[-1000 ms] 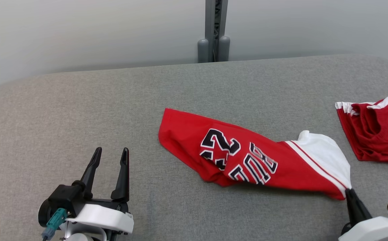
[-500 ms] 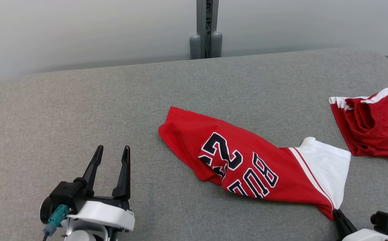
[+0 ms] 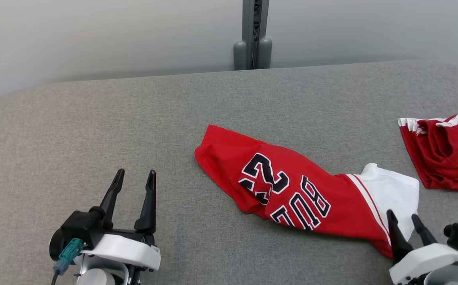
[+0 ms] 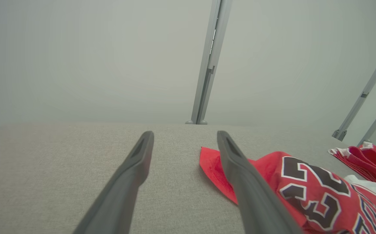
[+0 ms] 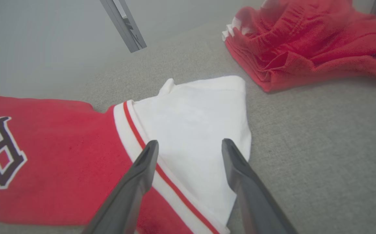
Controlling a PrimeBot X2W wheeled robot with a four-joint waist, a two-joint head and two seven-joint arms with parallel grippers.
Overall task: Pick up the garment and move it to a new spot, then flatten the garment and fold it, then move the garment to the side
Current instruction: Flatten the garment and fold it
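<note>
The red jersey (image 3: 292, 190) lies rumpled on the grey padded table (image 3: 94, 130), running from the frame's centre toward the lower right, its white end nearest the right gripper (image 3: 402, 214). That gripper's fingers stand spread over the white corner, gripping nothing. The left gripper (image 3: 137, 171), at the lower left, is spread wide too, above bare table. A second red garment (image 3: 446, 158) with white trim sits at the right edge.

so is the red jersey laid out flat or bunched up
Bunched, not flat: the jersey lies in a narrow rumpled strip on the table, its number partly folded under.
</note>
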